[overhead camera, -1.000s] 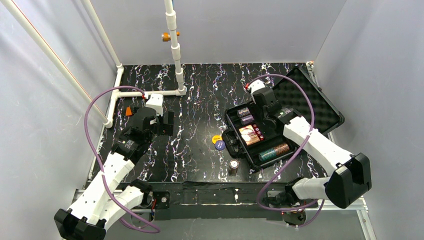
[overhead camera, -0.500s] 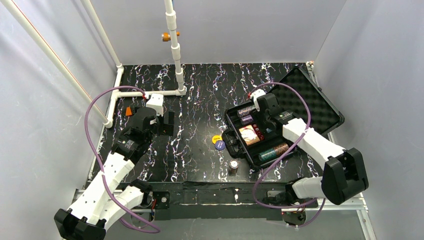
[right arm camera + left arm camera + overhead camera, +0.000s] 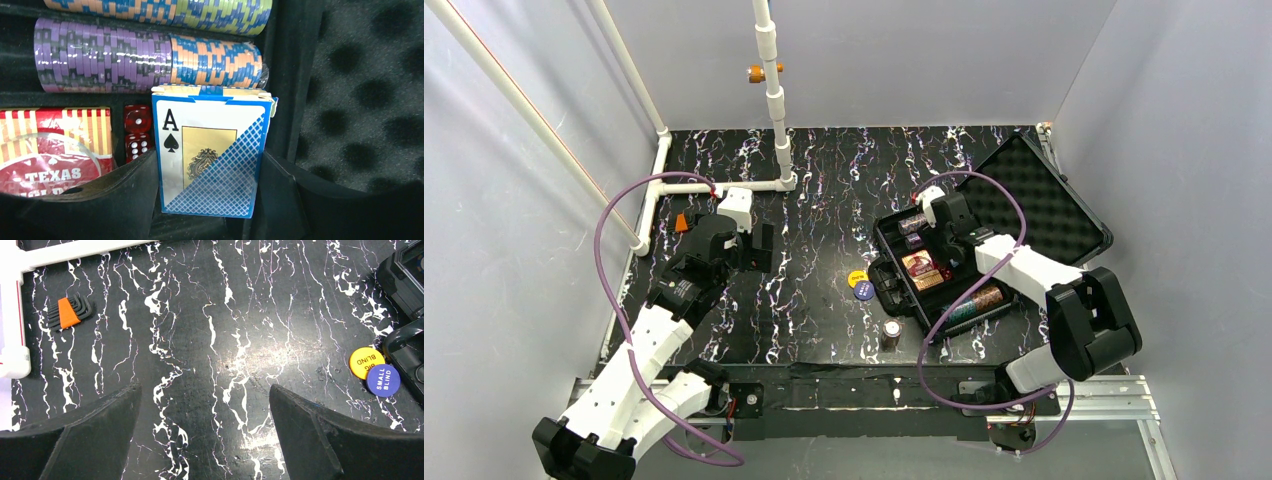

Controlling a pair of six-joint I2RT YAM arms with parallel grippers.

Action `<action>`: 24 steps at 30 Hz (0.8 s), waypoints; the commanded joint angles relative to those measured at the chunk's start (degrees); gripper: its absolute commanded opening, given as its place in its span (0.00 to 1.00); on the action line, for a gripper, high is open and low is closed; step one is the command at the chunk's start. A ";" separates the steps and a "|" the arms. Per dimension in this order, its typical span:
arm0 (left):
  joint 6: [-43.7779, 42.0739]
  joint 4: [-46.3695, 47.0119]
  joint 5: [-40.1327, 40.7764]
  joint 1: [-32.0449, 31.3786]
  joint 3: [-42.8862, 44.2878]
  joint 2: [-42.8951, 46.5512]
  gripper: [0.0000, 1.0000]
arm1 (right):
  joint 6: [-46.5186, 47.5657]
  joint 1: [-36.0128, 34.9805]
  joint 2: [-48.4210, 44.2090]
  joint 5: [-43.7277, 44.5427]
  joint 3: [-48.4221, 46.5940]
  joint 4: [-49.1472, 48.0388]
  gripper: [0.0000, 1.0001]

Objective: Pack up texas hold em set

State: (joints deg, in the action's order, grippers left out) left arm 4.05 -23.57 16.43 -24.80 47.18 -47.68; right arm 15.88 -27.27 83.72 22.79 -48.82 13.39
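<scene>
Left end effector [image 3: 204, 395] hovers, jaws wide; right end effector [image 3: 207, 165], reaching forward, grips.

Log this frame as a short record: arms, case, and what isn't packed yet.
left fingers: open, empty, above table
right fingers: gripping blue deck over case
case: open; chips, red deck, dice inside
outside case: yellow button, blue button, chip stack on table
</scene>
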 commanded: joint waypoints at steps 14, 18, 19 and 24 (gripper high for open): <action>-0.71 0.41 -0.52 0.43 -0.77 -0.04 0.98 | 0.22 0.37 2.40 -0.41 0.39 -0.62 0.61; -0.71 0.39 -0.52 0.45 -0.86 0.00 0.98 | -0.97 0.37 1.83 -1.51 0.16 1.89 0.62; -0.71 0.42 -0.52 0.41 -0.86 0.06 0.98 | -1.22 0.37 1.78 -1.51 0.01 2.53 0.62; -0.87 0.37 -0.69 0.45 -0.77 -0.43 0.98 | -3.26 0.37 2.48 -0.44 0.26 5.59 0.62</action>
State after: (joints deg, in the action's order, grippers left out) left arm 3.68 -23.35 15.97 -24.80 46.54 -47.94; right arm 15.27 -26.87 85.76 22.52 -48.12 15.73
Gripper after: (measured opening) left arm 0.983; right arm 0.737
